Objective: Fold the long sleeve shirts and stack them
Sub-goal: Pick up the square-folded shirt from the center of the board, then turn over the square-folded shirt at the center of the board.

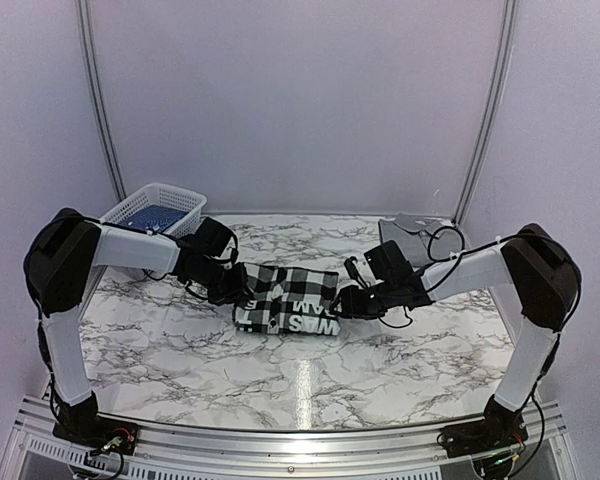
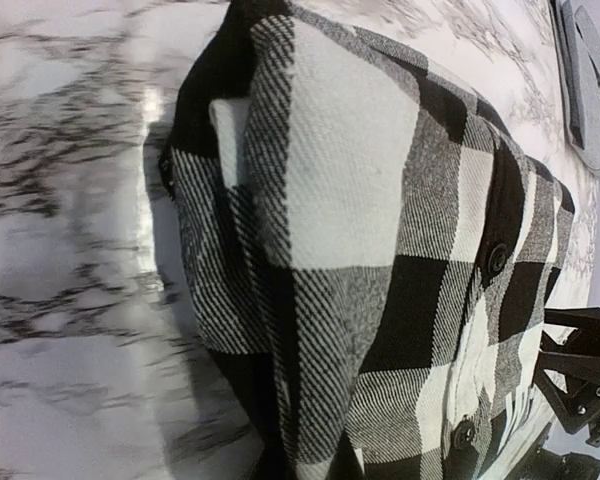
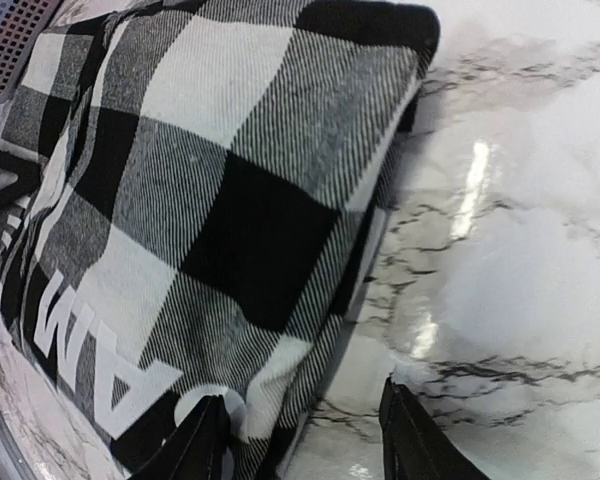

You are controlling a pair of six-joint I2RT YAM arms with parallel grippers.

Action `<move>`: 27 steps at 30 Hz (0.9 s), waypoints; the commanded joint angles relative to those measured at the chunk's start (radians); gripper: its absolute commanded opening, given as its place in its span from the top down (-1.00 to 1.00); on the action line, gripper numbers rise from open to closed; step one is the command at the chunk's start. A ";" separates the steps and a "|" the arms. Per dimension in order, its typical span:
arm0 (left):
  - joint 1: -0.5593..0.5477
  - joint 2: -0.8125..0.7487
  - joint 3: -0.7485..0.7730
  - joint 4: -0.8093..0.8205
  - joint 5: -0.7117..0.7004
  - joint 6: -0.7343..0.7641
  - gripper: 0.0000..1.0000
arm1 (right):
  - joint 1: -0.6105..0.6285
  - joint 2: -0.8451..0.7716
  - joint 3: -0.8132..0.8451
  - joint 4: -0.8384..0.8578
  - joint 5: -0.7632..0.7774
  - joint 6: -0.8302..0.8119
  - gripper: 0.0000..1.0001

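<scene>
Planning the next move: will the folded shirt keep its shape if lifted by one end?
Probably not: the shirt is soft, layered cloth, so the free end would likely sag and unfold. Pushed, it may bunch, though the glossy table should ease sliding.

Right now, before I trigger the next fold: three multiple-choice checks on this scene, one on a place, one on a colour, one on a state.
1. Where does the white basket stand on the table?
A. far left corner
B. middle of the table
C. near right edge

2. What colour are the block letters on the checked shirt?
A. red
B. white
C. yellow

3. How do the fingers of the right hand stand?
A. pressed together
B. out of view
C. apart

Answers: 1 A, the top view shows it at the far left; 2 B, they read white against black; 3 C, the right wrist view shows a gap between them.
</scene>
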 commanded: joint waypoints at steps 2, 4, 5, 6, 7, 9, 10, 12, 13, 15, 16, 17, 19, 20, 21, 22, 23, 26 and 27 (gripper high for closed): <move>0.105 -0.095 -0.091 -0.082 0.069 0.161 1.00 | 0.069 0.001 0.044 0.035 0.026 0.076 0.01; 0.132 -0.116 -0.108 -0.098 0.074 0.196 1.00 | 0.075 0.011 0.059 0.032 0.029 0.079 0.00; 0.144 -0.125 -0.114 -0.103 0.076 0.210 1.00 | 0.078 0.019 0.069 0.030 0.030 0.081 0.00; 0.152 -0.132 -0.116 -0.109 0.078 0.222 1.00 | 0.082 0.026 0.079 0.030 0.031 0.083 0.01; 0.160 -0.134 -0.115 -0.116 0.084 0.233 1.00 | 0.091 0.035 0.093 0.032 0.035 0.086 0.02; 0.171 -0.136 -0.108 -0.129 0.091 0.252 1.00 | 0.106 0.053 0.123 0.035 0.056 0.095 0.09; 0.175 -0.136 -0.103 -0.134 0.094 0.258 1.00 | 0.112 0.064 0.141 0.038 0.065 0.104 0.17; 0.180 -0.134 -0.097 -0.143 0.098 0.266 1.00 | 0.122 0.087 0.175 0.056 0.081 0.117 0.33; 0.183 -0.134 -0.095 -0.146 0.099 0.268 1.00 | 0.127 0.098 0.196 0.060 0.094 0.118 0.39; 0.187 -0.133 -0.090 -0.148 0.105 0.269 1.00 | 0.135 0.128 0.244 0.048 0.121 0.118 0.52; 0.188 -0.134 -0.087 -0.151 0.107 0.272 1.00 | 0.137 0.145 0.264 0.041 0.135 0.118 0.55; 0.190 -0.137 -0.084 -0.155 0.106 0.272 1.00 | 0.139 0.162 0.281 0.038 0.140 0.118 0.60; 0.195 -0.145 -0.075 -0.170 0.101 0.279 1.00 | 0.141 0.194 0.304 0.037 0.144 0.122 0.65; 0.198 -0.153 -0.071 -0.175 0.101 0.282 1.00 | 0.143 0.212 0.314 0.034 0.146 0.121 0.68; 0.202 -0.159 -0.066 -0.181 0.100 0.286 1.00 | 0.145 0.230 0.324 0.029 0.149 0.122 0.71; 0.204 -0.165 -0.063 -0.188 0.099 0.288 1.00 | 0.148 0.245 0.334 0.027 0.150 0.122 0.74; 0.207 -0.171 -0.059 -0.193 0.101 0.290 1.00 | 0.152 0.259 0.342 0.026 0.152 0.125 0.76; 0.212 -0.189 -0.045 -0.221 0.103 0.300 1.00 | 0.170 0.293 0.366 0.040 0.141 0.134 0.79; 0.214 -0.198 -0.040 -0.230 0.101 0.303 1.00 | 0.179 0.304 0.380 0.036 0.142 0.136 0.79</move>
